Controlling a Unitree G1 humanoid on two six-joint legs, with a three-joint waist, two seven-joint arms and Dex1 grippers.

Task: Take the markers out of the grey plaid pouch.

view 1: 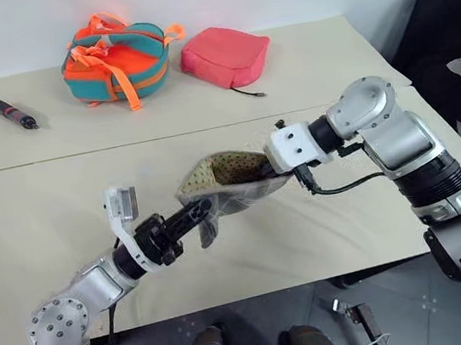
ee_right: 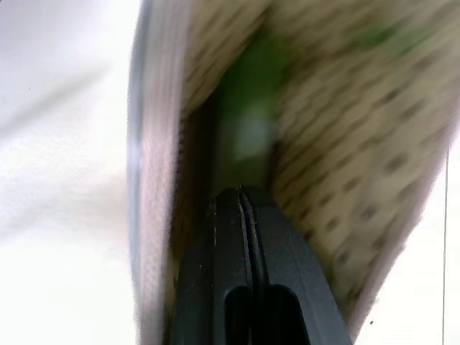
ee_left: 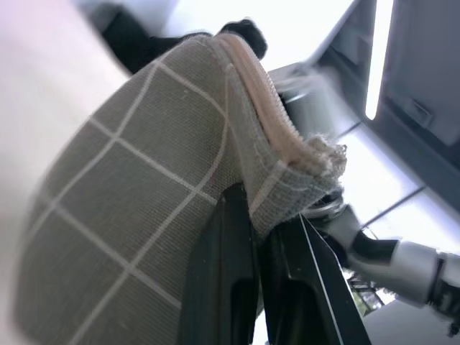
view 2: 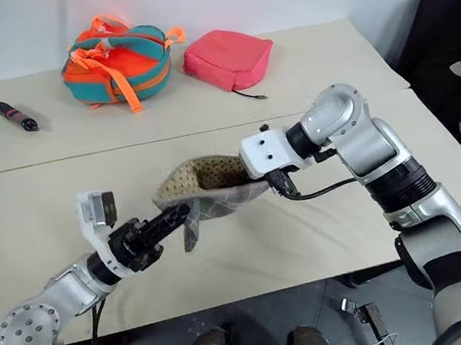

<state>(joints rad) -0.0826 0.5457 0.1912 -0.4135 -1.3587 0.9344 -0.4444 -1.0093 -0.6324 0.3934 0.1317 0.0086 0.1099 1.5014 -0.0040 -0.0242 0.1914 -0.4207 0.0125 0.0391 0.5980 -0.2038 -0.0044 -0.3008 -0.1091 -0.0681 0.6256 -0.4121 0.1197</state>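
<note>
- The grey plaid pouch (view 1: pixel 230 181) hangs in the air above the middle of the table (view 1: pixel 39 216), held between the two arms; its mouth gapes upward and shows the tan dotted lining; its underside does not touch the table top.
- The left gripper (view 1: pixel 203 206) reaches in from the near left, pointing about level; its black fingers (ee_left: pixel 237 287) are closed tight on the near end of the pouch, pinching the fabric just beside the zipper; a flap of grey cloth droops below the fingertips.
- The right gripper (ee_right: pixel 241 195) comes in from the right, angled down into the open mouth of the pouch; its fingers are pressed together; the wrist view looks along them into the lining.
- A green marker (ee_right: pixel 248 108) lies inside the pouch, right ahead of the right gripper's fingertips; it is blurred, and I cannot tell whether the tips pinch it or only touch it; no second marker can be made out.
- Along the far edge of the table sits a teal and orange bag (view 1: pixel 116 61), left of centre; a pink pouch (view 1: pixel 225 55) lies just beside it on its right, apart from it.
- A black and pink pen (view 1: pixel 13 114) rests near the far left corner of the table, well apart from the bag.
- A dark chair (view 1: pixel 444 39) stands beyond the table's right edge.
</note>
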